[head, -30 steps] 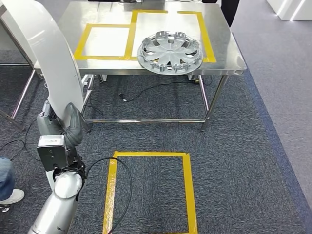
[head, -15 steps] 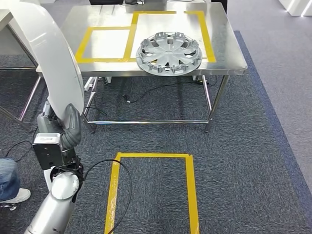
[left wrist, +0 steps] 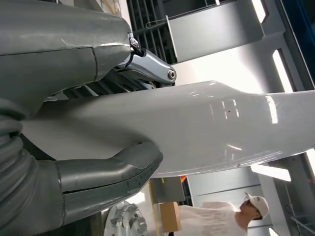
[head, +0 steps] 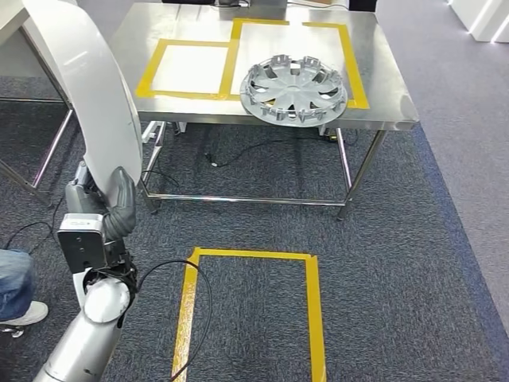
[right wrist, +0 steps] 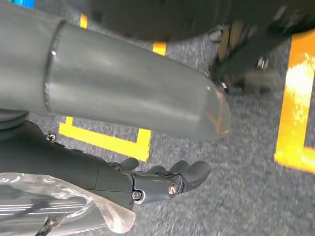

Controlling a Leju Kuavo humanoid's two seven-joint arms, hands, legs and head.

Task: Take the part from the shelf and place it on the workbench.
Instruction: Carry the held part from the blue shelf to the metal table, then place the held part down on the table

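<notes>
A large white curved panel (head: 90, 103), the part, rises at the left of the head view. My left hand (head: 120, 208) grips its lower edge. In the left wrist view the panel (left wrist: 223, 128) lies clamped between the thick grey thumb (left wrist: 111, 172) and the fingers (left wrist: 74, 54). The steel workbench (head: 390, 99) stands ahead, marked with yellow tape rectangles, and a silver hubcap (head: 294, 89) lies on its right half. My right hand (right wrist: 163, 182) hangs over the grey carpet, fingers stretched out and holding nothing.
A yellow tape square (head: 252, 259) marks the carpet just in front of me, with a black cable (head: 207, 306) looping across its left side. A person's leg and shoe (head: 15, 294) are at the left edge. Another person (left wrist: 237, 216) stands beyond the panel.
The whole picture has shifted, so the camera has moved; the workbench now sits a little further right. My left hand keeps its hold on the white panel.
</notes>
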